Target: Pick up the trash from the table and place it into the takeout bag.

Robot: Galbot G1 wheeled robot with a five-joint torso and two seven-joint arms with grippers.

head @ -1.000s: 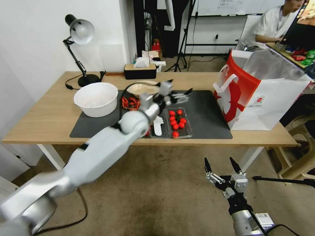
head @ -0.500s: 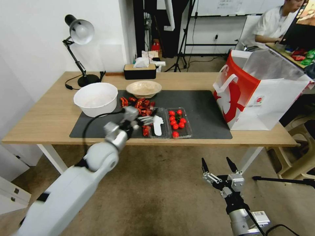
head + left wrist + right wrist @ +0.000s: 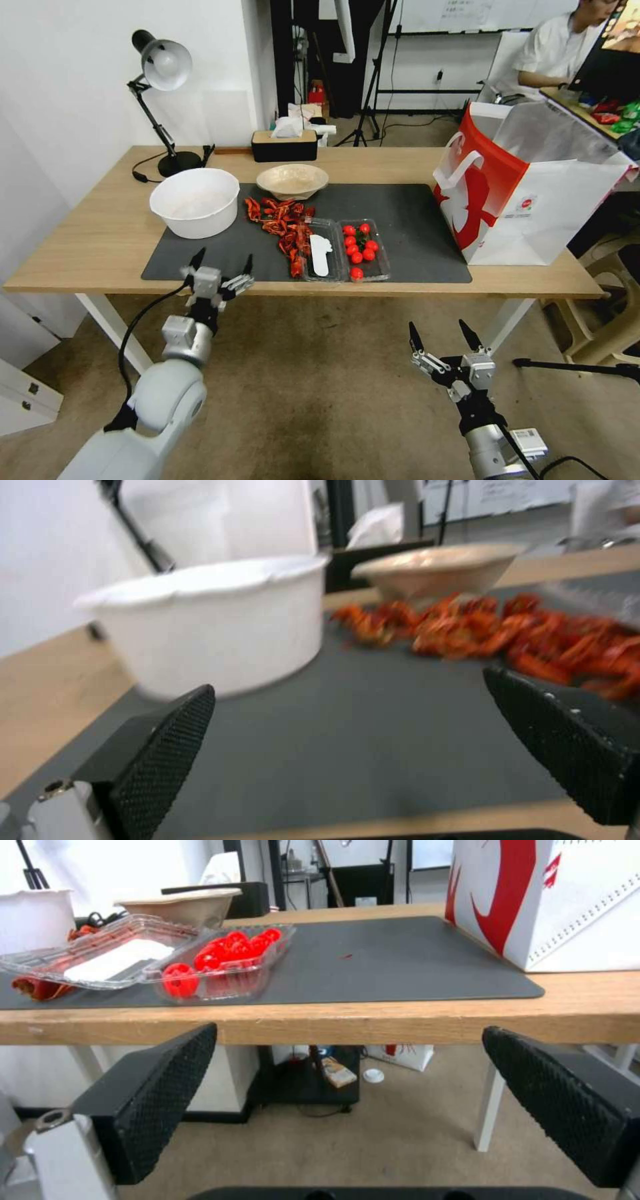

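pulled back off the mat, left pincer (image 3: 222, 263) now hangs released at the bench (image 3: 100, 233) edge; right pincer (image 3: 443, 332) waits released below.

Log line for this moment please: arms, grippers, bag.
left gripper: open, empty, at table front edge | right gripper: open, empty, below table | takeout bag: upright, table's right end

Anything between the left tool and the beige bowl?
Mostly bare mat. Left tool, open at the table's near edge, faces the shallow beige bowl; low red scraps lie across that line, and the large white bowl flanks it. Right tool waits low, off the table.
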